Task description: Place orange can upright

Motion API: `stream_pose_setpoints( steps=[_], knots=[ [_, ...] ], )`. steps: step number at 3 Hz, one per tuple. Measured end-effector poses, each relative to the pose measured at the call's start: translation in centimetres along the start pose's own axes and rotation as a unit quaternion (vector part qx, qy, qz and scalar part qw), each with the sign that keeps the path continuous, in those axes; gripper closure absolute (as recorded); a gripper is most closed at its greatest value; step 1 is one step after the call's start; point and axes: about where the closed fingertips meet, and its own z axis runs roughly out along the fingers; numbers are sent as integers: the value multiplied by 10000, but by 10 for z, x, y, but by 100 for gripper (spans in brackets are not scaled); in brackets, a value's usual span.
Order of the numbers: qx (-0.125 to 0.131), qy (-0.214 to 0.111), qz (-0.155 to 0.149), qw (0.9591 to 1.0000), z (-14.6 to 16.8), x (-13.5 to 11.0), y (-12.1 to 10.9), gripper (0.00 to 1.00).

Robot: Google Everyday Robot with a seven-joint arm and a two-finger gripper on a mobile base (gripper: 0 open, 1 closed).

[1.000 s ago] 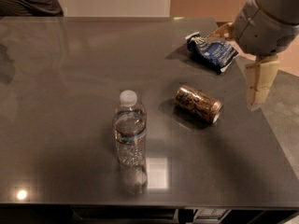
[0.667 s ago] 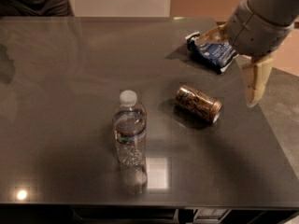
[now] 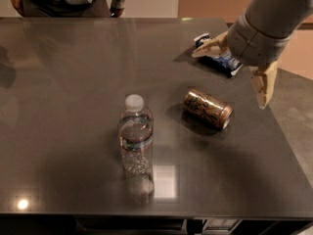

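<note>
Right-side claw [image 3: 228, 81] partly hides the snack bag [image 3: 226, 62].

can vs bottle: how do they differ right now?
Pose: the can lies on its side; the bottle stands upright. Look: can orange-brown metal; bottle clear plastic, white cap. Size: can shorter than bottle. Both sit on the table, untouched; the open tool hovers near the can.

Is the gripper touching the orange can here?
Apart. The camera view shows bare table between the orange can, lying on its side, and the open gripper hanging to its upper right.
</note>
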Motion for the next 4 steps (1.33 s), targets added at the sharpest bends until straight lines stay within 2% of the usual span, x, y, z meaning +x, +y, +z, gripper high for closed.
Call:
stream_pose_setpoints(
  steps=[1, 3, 4],
  knots=[
    [-96, 303, -669, 9973, 10, 6, 3, 0],
    [-160, 295, -776, 9964, 12, 9, 1, 0],
    [-318, 312, -1160, 9922, 14, 16, 0, 0]
  ],
)
